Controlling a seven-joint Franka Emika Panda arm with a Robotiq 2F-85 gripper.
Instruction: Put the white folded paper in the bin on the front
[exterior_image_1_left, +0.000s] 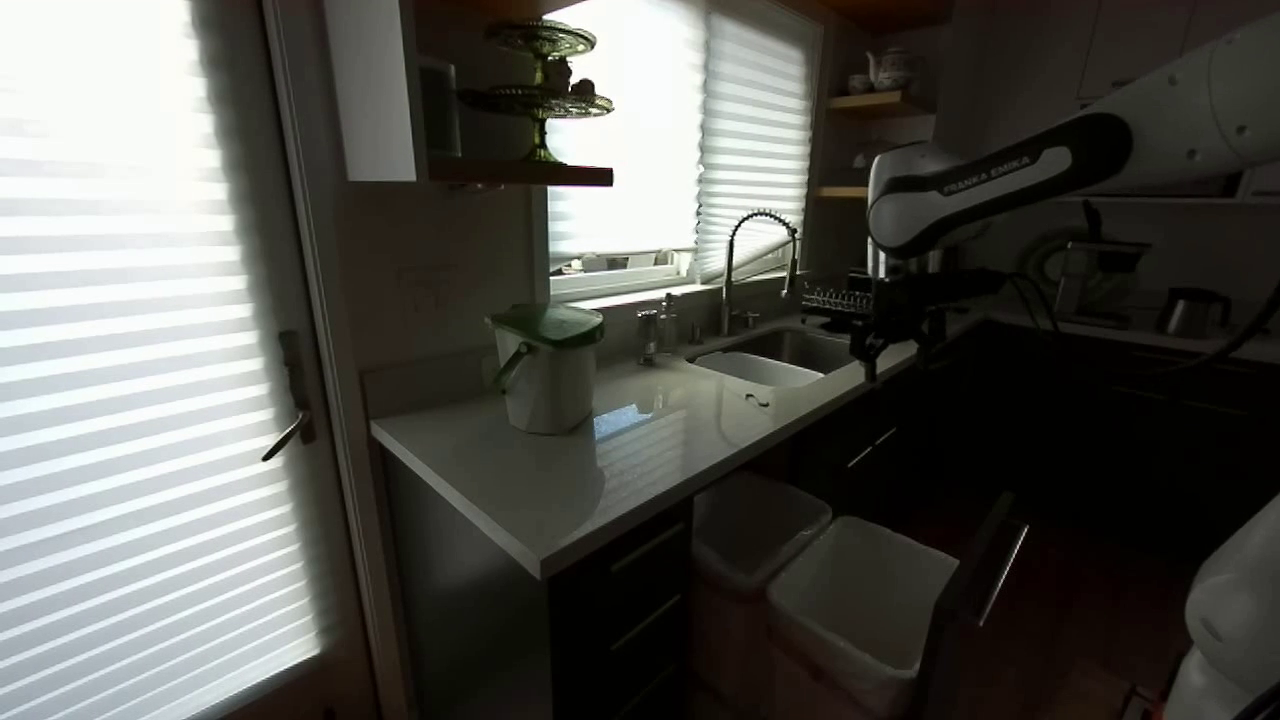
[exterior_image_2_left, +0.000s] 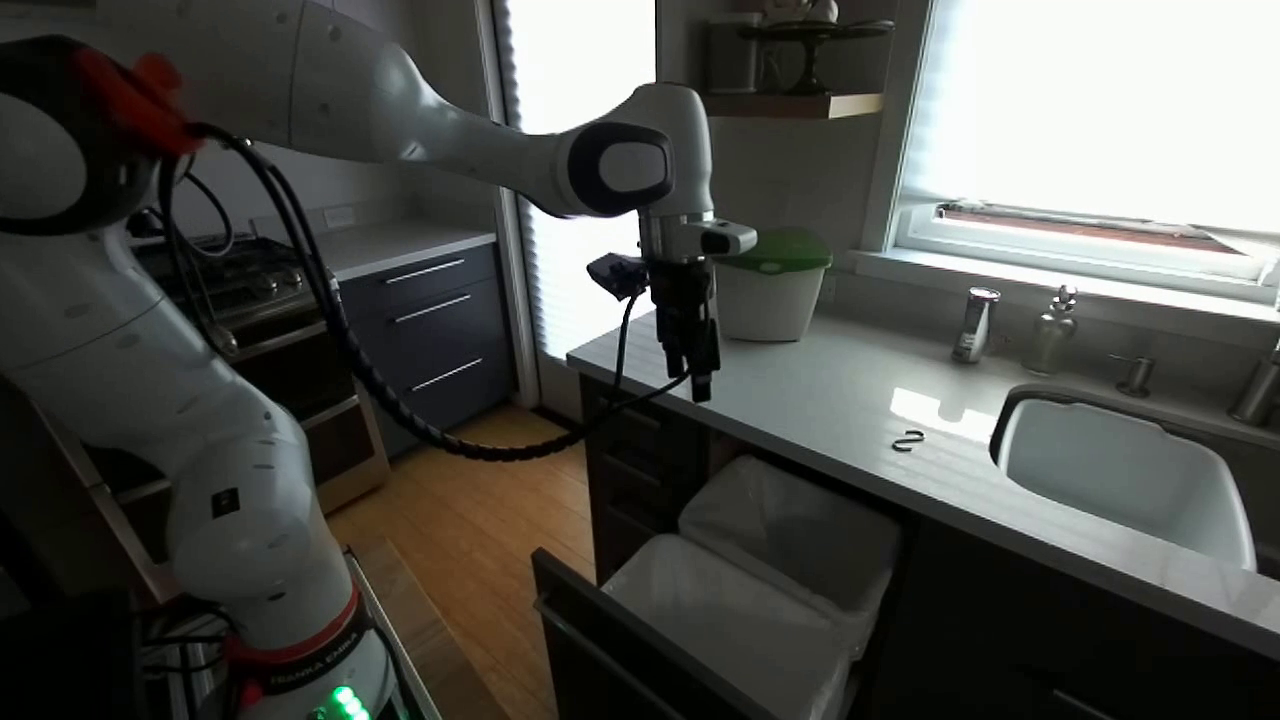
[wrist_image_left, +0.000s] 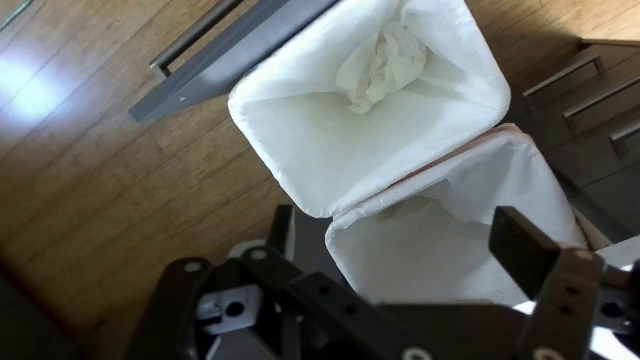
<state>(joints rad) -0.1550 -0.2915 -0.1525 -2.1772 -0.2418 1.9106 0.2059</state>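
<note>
Robotiq gripper (wrist_image_left: 400, 235), jaws spread and empty, as crumpled white paper (wrist_image_left: 386, 65), apparently your target, lies near the top centre inside the front waste bin (wrist_image_left: 310, 142) in the wrist view; drop seemingly done, lift straight, clear of the countertop (exterior_image_2_left: 850, 410)

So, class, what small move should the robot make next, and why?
Probably lift gently and back away: in the wrist view the gripper stands open and holds nothing, and a crumpled white wad lies inside the front bin. That wad may be the paper, though I cannot be sure.
</note>
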